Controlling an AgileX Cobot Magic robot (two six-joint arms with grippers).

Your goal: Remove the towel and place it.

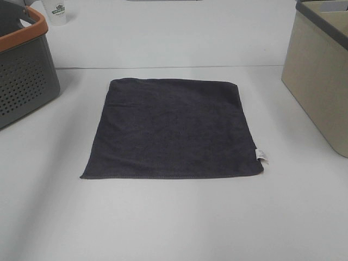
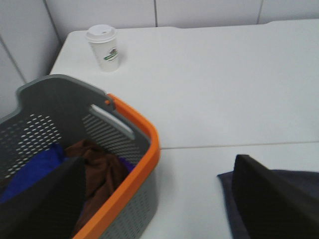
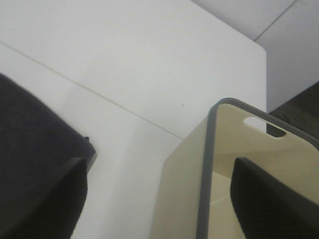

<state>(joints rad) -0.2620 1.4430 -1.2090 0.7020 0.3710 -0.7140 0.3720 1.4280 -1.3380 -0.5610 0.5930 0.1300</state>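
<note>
The towel [image 1: 173,128] is a dark charcoal square lying flat and spread out on the white table [image 1: 174,217], with a small white tag [image 1: 260,155] at its near right corner. Neither arm shows in the exterior high view. In the left wrist view my left gripper [image 2: 159,199] is open and empty, with a corner of the towel [image 2: 225,185] beside one finger [image 2: 271,199]. In the right wrist view my right gripper [image 3: 159,199] is open and empty, with the towel [image 3: 30,129] behind one finger [image 3: 52,201].
A grey perforated basket with an orange rim [image 1: 22,70] stands at the far left and holds blue and brown cloths [image 2: 99,169]. A beige bin with a grey rim [image 1: 321,81] stands at the right. A white paper cup [image 1: 57,11] stands at the back left.
</note>
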